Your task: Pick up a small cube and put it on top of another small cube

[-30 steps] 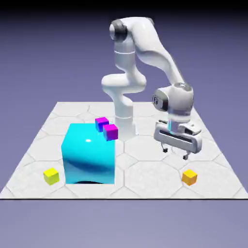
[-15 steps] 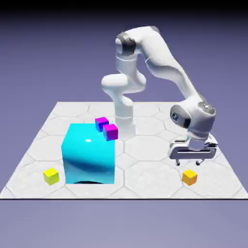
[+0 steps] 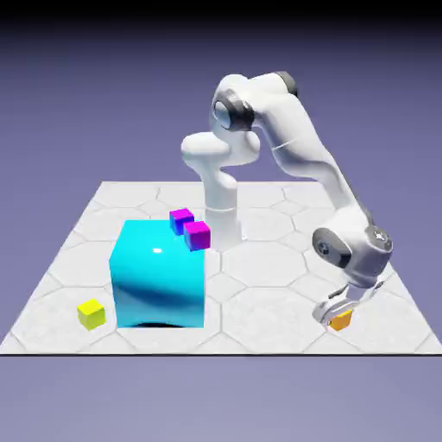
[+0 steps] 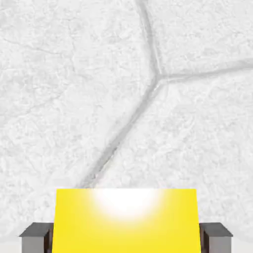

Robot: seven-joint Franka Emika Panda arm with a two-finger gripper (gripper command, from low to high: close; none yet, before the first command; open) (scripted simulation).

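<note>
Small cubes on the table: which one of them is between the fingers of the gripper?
The tiny orange cube, near the table's front edge at the exterior view's right. The gripper is down around it; the tiny yellow cube and two magenta-topped cubes stand far off.

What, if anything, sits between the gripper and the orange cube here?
Nothing visible does. The gripper is down at the orange cube, and the hand view shows the cube directly between the fingertips with no other object intervening.
</note>
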